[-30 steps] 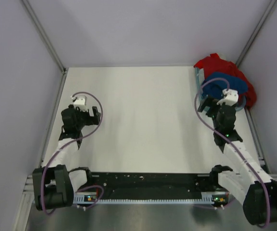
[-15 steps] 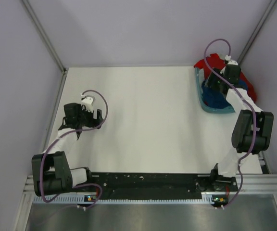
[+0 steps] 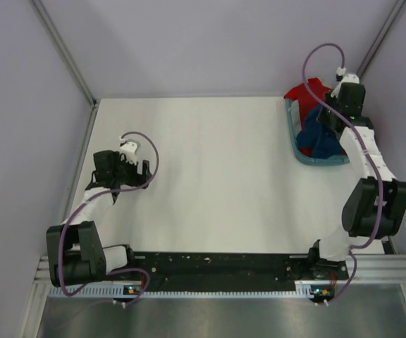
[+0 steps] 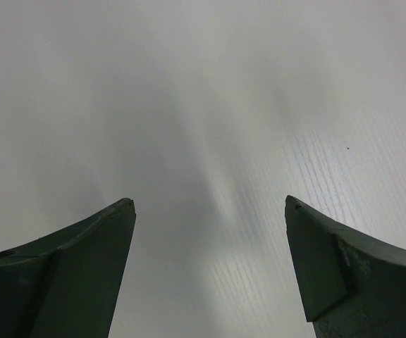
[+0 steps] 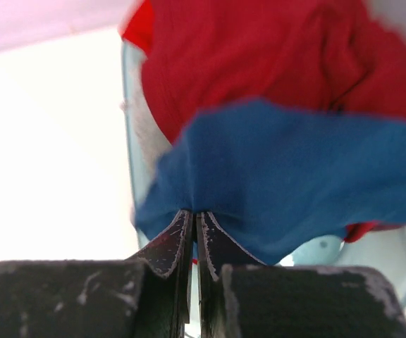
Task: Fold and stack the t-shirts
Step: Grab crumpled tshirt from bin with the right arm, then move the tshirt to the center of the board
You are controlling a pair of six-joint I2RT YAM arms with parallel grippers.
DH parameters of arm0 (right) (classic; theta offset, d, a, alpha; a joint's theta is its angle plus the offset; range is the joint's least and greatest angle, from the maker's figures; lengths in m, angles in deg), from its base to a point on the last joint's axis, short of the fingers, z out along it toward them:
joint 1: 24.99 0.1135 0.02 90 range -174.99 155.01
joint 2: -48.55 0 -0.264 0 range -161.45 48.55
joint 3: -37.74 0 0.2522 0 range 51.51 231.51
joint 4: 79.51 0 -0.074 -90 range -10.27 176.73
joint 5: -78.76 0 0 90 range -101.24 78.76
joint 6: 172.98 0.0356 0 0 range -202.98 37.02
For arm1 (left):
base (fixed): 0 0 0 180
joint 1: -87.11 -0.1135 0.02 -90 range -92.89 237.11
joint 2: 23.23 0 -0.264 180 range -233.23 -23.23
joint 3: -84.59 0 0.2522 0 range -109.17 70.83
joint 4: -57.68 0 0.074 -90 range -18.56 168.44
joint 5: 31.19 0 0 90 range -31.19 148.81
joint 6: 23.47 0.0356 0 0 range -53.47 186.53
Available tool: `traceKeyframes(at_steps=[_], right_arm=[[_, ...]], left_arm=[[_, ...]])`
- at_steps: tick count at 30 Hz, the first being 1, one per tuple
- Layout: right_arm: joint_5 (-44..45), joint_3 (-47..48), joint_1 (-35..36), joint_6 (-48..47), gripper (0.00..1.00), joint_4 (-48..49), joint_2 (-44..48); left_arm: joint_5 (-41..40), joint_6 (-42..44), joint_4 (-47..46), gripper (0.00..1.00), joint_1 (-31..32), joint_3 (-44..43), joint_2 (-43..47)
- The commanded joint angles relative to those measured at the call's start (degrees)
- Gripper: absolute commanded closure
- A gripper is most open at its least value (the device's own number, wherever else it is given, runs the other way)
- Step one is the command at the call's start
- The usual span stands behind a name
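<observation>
A blue t-shirt (image 3: 321, 143) and a red t-shirt (image 3: 306, 94) lie bunched in the light blue basket (image 3: 294, 146) at the table's far right corner. My right gripper (image 3: 328, 118) reaches over the basket. In the right wrist view it (image 5: 195, 213) is shut on a pinched fold of the blue t-shirt (image 5: 287, 183), with the red t-shirt (image 5: 259, 63) behind. My left gripper (image 3: 141, 176) hovers over bare table at the left. In the left wrist view it (image 4: 210, 204) stands open with nothing between its fingers (image 4: 83, 267).
The basket's rim (image 5: 127, 105) shows at the left of the cloth, with a pale grey patch (image 5: 144, 130) just inside it. Enclosure walls and metal posts (image 3: 65, 53) bound the white table (image 3: 203, 176) on three sides.
My right arm swung from in front of the basket to over it, and its jaws closed on the blue t-shirt. The left arm shifted slightly and then held still.
</observation>
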Motion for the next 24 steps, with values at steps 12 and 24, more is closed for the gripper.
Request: traceKeyframes(at_steps=[12, 24], right_arm=[[-23.6, 28.1, 16.3, 1.1, 1.0, 23.4, 19.8], [-63.6, 50.1, 48.5, 18.7, 1.0, 31.3, 0.0]], left_arm=[[-4.4, -0.9, -0.7, 0.09, 0.1, -2.3, 3.8], [-21.7, -4.6, -4.8, 0.02, -4.1, -3.9, 7.3]])
